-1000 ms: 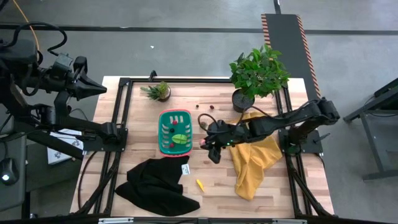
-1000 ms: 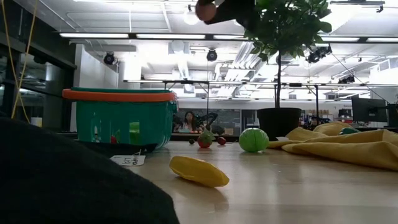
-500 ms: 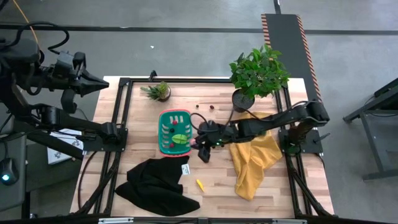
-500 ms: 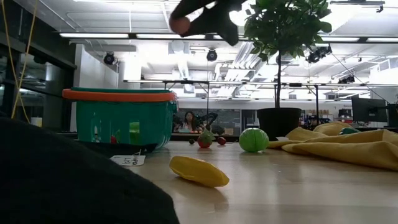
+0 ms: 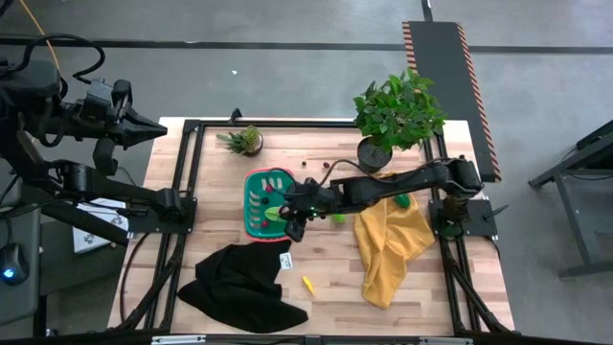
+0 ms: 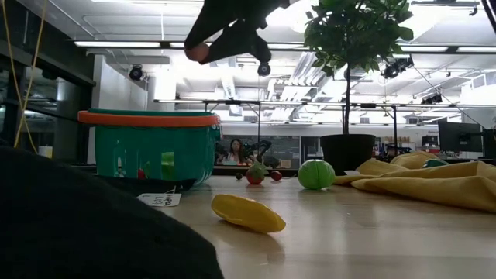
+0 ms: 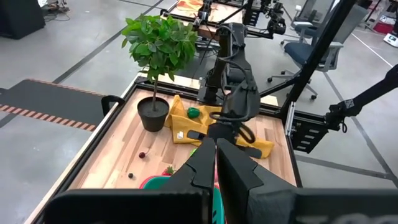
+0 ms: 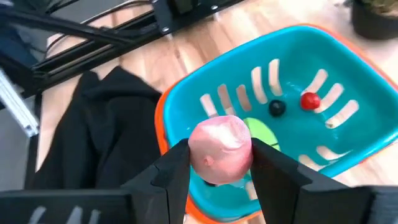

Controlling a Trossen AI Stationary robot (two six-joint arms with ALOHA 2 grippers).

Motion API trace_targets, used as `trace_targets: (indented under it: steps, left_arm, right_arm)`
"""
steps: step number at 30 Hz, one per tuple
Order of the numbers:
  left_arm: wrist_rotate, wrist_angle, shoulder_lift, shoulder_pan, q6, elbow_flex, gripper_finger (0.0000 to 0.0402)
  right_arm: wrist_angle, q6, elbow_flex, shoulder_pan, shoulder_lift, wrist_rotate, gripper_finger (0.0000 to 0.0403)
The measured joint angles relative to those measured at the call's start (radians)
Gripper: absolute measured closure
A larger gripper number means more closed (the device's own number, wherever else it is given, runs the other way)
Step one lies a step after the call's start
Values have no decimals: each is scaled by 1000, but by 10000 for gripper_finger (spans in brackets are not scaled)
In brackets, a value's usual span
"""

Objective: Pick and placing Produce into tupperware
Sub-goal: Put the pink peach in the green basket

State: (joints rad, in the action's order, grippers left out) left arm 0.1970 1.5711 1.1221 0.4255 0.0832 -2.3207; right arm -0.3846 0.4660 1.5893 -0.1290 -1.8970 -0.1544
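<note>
Hovering over the near edge of the basket (image 5: 269,202), the right gripper (image 8: 219,163) grasps 1 pink fruit (image 8: 220,149) between its 2 fingers (image 8: 171,171); in the low view the fruit (image 6: 198,52) hangs well above the basket's orange rim (image 6: 147,118). Inside the basket (image 8: 292,106) lie 2 red pieces (image 8: 309,100), 1 dark piece (image 8: 277,108) and 1 green piece (image 8: 263,133) on the slotted bottom. Beside the basket, toward the right arm's base, 1 green ball (image 6: 315,174) rests on the table (image 5: 330,268), touching or just beside the yellow cloth (image 5: 391,241). Below the basket in the high view lies the black cloth (image 5: 238,284), and near it 1 yellow piece (image 5: 307,284). Beyond the basket stand 1 small plant (image 5: 245,140) and 1 large potted plant (image 5: 395,115), with tiny pieces (image 5: 327,165) on the wood between them. The left gripper (image 5: 156,136) waits clenched and empty off the table's left edge, well apart from the basket.
</note>
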Motion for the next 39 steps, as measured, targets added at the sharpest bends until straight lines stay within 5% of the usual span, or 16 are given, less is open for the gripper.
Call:
trace_targets:
  steps: [39]
  left_arm:
    - [-7, 0, 0, 0, -26, 0, 395]
  right_arm:
    - [178, 3, -1, 47, -162, 82, 263]
